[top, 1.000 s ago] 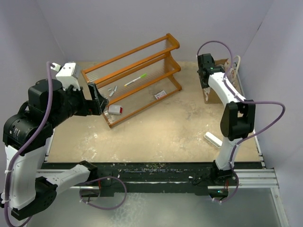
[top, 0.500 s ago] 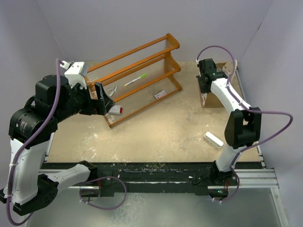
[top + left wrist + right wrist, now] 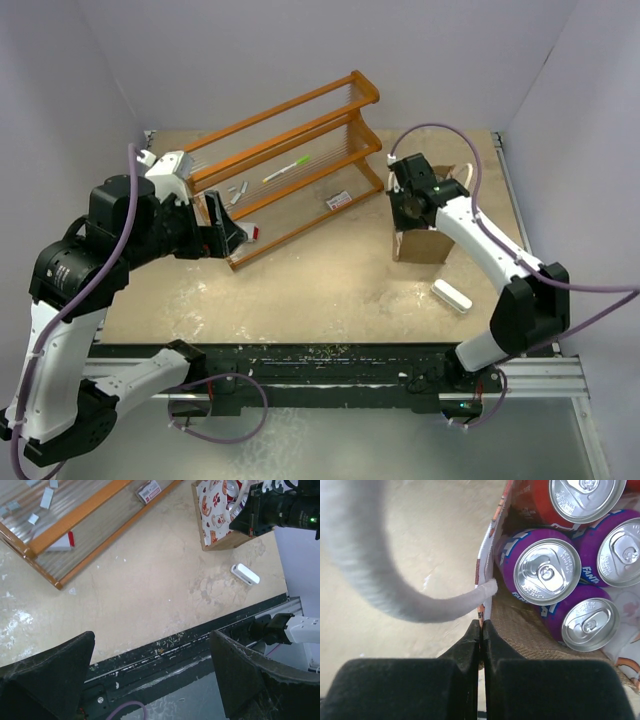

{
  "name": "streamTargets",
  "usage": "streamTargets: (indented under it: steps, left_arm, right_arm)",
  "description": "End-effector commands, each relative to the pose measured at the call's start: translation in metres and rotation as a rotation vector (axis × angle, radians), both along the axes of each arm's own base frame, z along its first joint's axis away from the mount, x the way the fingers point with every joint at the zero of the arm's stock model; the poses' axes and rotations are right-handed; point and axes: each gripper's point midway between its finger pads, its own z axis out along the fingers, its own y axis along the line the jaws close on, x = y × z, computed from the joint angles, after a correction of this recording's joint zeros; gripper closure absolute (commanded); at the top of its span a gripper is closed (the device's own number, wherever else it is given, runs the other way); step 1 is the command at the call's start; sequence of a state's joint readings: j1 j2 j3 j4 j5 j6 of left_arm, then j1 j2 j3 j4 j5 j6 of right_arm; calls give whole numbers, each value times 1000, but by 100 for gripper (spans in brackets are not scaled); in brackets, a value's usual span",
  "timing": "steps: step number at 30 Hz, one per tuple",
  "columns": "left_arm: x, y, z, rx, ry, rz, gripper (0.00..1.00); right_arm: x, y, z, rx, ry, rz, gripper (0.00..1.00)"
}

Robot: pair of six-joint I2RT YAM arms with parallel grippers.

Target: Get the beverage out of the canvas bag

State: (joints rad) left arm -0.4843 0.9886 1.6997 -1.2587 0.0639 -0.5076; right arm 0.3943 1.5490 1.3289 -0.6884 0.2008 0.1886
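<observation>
Four purple-and-red metal cans (image 3: pixel 547 572), boxy tan canvas bag (image 3: pixel 422 246); right claw (image 3: pixel 481 625) pinches wall, left claw (image 3: pixel 150 635) agape; tug could topple.

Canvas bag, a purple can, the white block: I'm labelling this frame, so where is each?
canvas bag (image 3: pixel 420 246), top external view, brown front wall.
purple can (image 3: pixel 547 572), right wrist view, silver lid.
white block (image 3: pixel 451 296), top external view, its top face.

White-and-black jointed arms (image 3: pixel 50 345) with looping purple cables (image 3: pixel 430 125).
</observation>
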Motion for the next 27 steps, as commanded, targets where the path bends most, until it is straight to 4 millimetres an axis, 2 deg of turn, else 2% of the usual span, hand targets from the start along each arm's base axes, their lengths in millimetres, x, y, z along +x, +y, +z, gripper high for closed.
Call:
streamTargets:
  steps: [1, 7, 12, 20, 22, 24, 27]
  left_arm:
    - [-6, -6, -3, -80, 24, 8, 1]
    - [-7, -12, -21, -110, 87, 17, 1]
    - [-3, -19, -36, -137, 121, 22, 1]
    - [-2, -50, -58, -295, 206, -33, 1]
    - [2, -59, -65, -331, 222, -46, 1]
    - [7, -67, -70, -358, 244, -57, 1]
    - [16, -78, -70, -372, 259, -84, 1]
  right_arm:
    - [-41, 49, 27, 276, 7, 6, 100]
    - [-87, 111, 35, 511, 61, 58, 91]
    - [-125, 161, 40, 582, 110, 142, 85]
    - [-186, 231, 60, 599, 138, 379, 55]
    - [-199, 242, 63, 597, 143, 428, 50]
    - [-206, 245, 68, 598, 137, 449, 46]
    - [-207, 235, 78, 607, 95, 444, 34]
